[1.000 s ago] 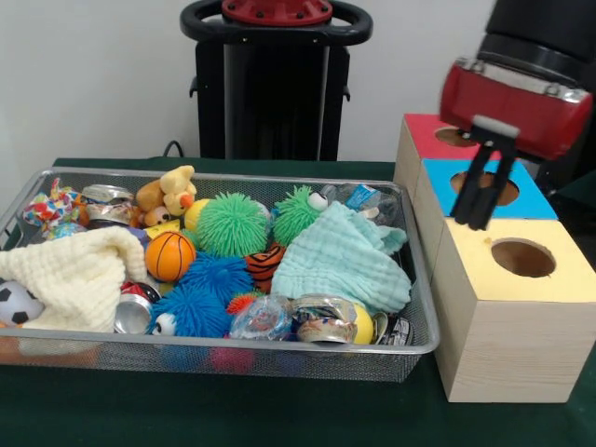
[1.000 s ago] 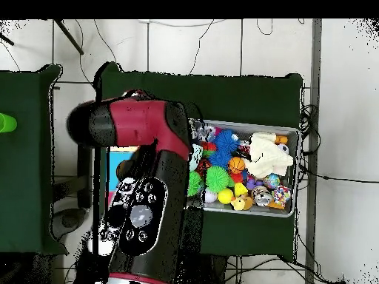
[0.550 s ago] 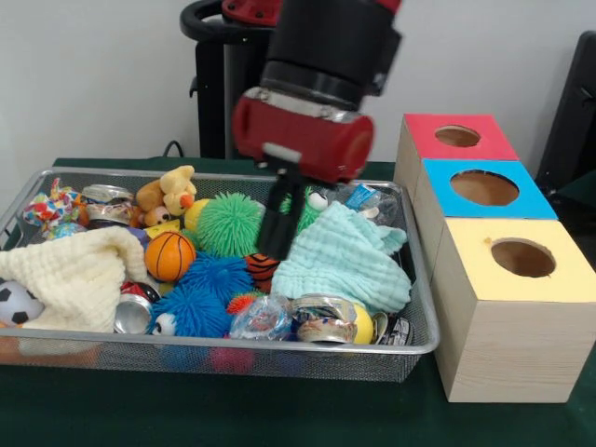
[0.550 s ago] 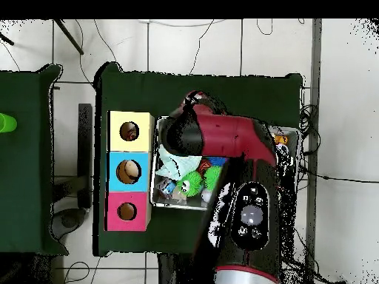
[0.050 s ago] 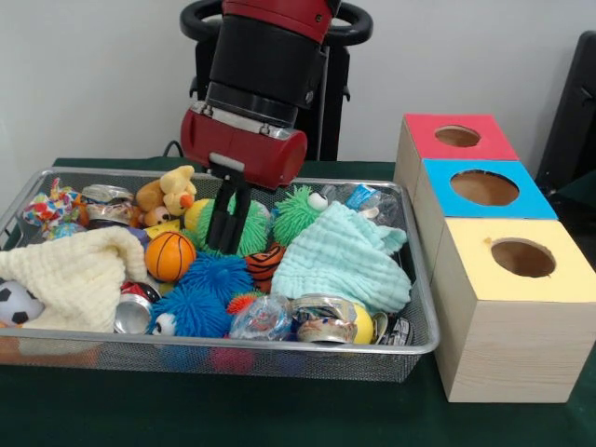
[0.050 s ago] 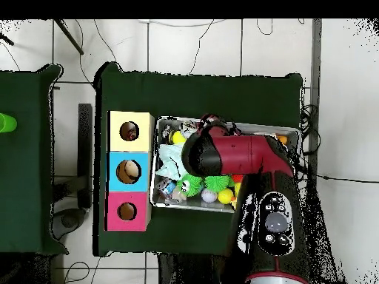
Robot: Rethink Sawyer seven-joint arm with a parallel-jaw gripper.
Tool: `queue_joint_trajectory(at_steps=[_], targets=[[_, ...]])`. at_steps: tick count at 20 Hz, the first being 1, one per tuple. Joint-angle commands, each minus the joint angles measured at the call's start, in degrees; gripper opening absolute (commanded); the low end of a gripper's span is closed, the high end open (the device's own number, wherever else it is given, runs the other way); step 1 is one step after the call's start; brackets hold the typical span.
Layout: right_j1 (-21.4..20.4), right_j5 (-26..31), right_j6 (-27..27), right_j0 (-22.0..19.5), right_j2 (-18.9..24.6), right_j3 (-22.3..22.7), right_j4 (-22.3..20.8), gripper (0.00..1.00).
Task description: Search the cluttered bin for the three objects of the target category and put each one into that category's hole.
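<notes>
Hidden in the overhead view under the red and black arm (image 6: 244, 159): most of the wire mesh bin (image 6: 159, 201). Partly covered by the black claw (image 5: 226, 226) in the front view: the light green spiky ball (image 5: 251, 228). Cut off at the left edge: the black-and-white soccer ball (image 5: 13, 304). Claw closed.

Front view: low, close camera at the table's edge, facing the wire bin (image 5: 424, 349) side-on, 3 holed boxes (image 5: 507, 307) at right, arm (image 5: 261, 74) descending from above. Overhead view: high, distant camera looking straight down on the green table (image 6: 200, 89), surrounding floor included. Shared by the 2 views: bin (image 6: 222, 207), boxes (image 6: 129, 171), arm (image 6: 244, 159).
</notes>
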Motion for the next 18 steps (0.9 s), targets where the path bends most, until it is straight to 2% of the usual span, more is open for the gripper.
queue_joint_trajectory(at_steps=[1,11,18], targets=[[-5.58,-3.77,-16.17,-8.94,17.52,13.59,-5.22,0.00],[-5.52,-1.25,-15.62,-25.75,35.21,20.56,-4.17,0.00],[-6.81,2.37,-17.89,-29.94,39.66,21.27,-7.22,0.00]])
